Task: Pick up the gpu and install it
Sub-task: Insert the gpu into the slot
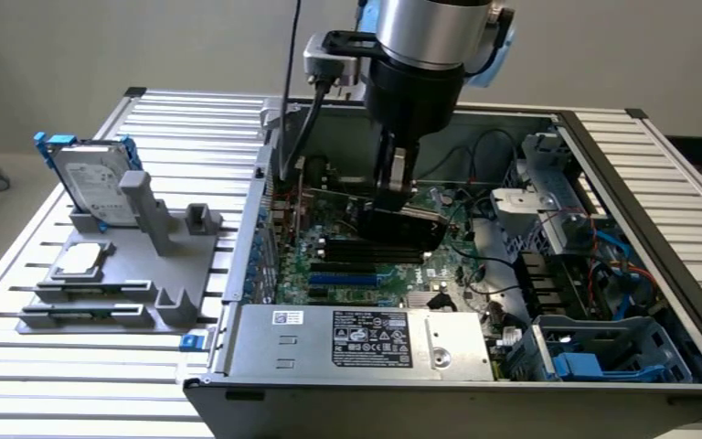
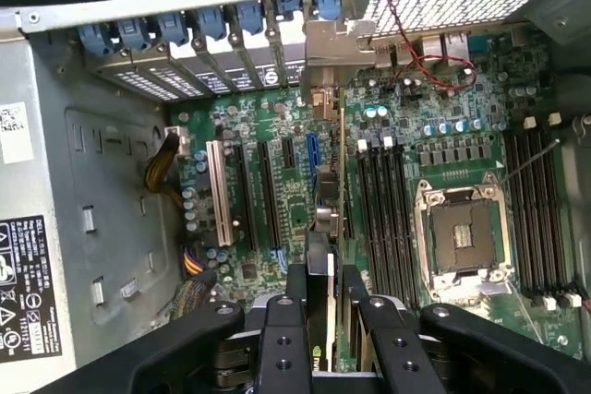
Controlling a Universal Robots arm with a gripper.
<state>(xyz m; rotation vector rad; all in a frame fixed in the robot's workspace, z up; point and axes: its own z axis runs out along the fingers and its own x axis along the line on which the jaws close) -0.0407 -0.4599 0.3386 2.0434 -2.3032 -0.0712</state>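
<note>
Thin flat gpu (image 2: 320,256), green board and black cooler seen edge-on, silver end bracket toward the rear slot covers, is clamped between the narrowed fingers of the black gripper (image 2: 323,283); pickup looks done. It stands on edge low over the green motherboard (image 2: 295,219) inside the open grey computer case (image 1: 449,412). Cannot tell if it is seated in a slot.

My exterior camera sits high and back, angled down over the table (image 1: 10,384), with the open case (image 1: 449,407) toward four o'clock. My wrist camera looks straight down, close, past the gripper (image 2: 324,283). Both share the motherboard (image 1: 333,256).
</note>
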